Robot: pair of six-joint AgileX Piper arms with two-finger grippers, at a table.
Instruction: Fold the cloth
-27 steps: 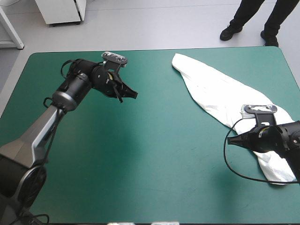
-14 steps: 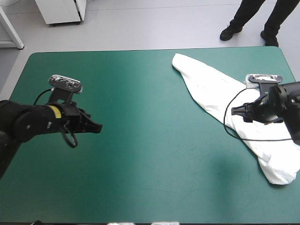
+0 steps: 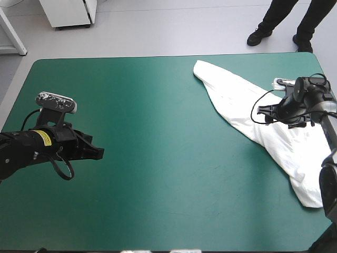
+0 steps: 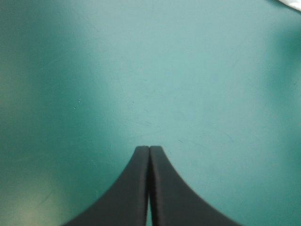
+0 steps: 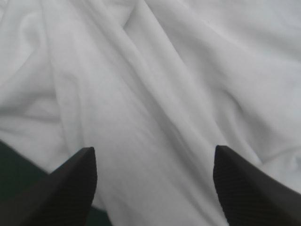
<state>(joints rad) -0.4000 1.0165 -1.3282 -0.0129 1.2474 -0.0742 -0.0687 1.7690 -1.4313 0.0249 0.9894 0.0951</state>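
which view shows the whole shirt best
The high view: the T-shirt shows there end to end, a long crumpled strip. The right wrist view shows only white folds close up; the left wrist view, at most a white sliver far off.

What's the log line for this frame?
left gripper: shut, over cover | right gripper: open, above T-shirt | T-shirt: rumpled, unfolded
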